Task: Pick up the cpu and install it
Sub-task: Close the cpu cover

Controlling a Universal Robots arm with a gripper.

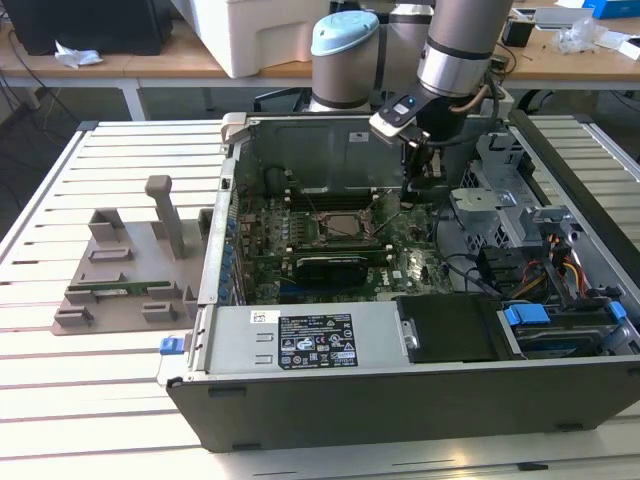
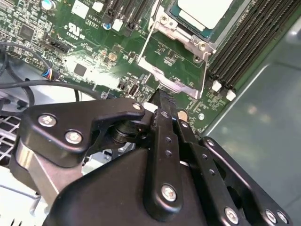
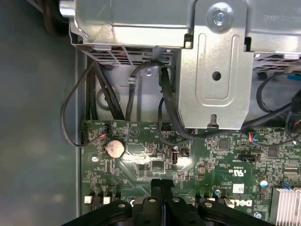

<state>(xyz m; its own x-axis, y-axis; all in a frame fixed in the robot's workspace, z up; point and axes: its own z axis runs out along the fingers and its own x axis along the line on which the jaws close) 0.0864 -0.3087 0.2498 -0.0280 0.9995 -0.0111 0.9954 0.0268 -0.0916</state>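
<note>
- My claw (image 2: 160, 96) is pinched tight: the two black fingers meet at their tips and I see nothing between them, so I carry nothing.
- Right under the tips is the green board (image 3: 155, 165), with its round coin cell (image 3: 114, 148) close by. I hang just above it and cannot tell if I touch.
- The cpu (image 2: 204, 10) is near me, lying flat in its socket (image 1: 335, 228) with the silver top up and the pale rim showing. In the exterior view the socket is at about 8 o'clock from my claw. I cannot tell whether the metal frame is clamped over it.
- I judge the chip light, stiff and thin, with a slick metal top and a delicate underside. The hold I would trust is on two opposite edges of the rim, squeezed lightly and kept level.
- Beyond the socket run the dark memory slots (image 2: 254, 42).
- Farthest out, past the case (image 1: 300, 150) wall at 9 o'clock, a grey tray (image 1: 75, 315) holds a green memory stick (image 1: 120, 291).
</note>
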